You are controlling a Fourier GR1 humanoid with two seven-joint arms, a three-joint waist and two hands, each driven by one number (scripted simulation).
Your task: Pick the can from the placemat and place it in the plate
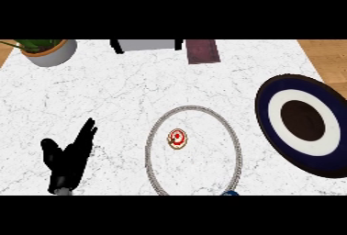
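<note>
Left hand (65,158) (fingers (86,133) straight) resting upright, lower left.

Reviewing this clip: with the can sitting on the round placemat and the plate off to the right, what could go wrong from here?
1. The can stands small in the middle of the placemat; closing fingers could tip it before they wrap it.
2. Only the left hand shows, open, on the far side from the plate, so carrying across may mean a long reach.
3. The plate lies partly past the counter's right edge, so a set-down near its outer rim could be unsteady.
</note>
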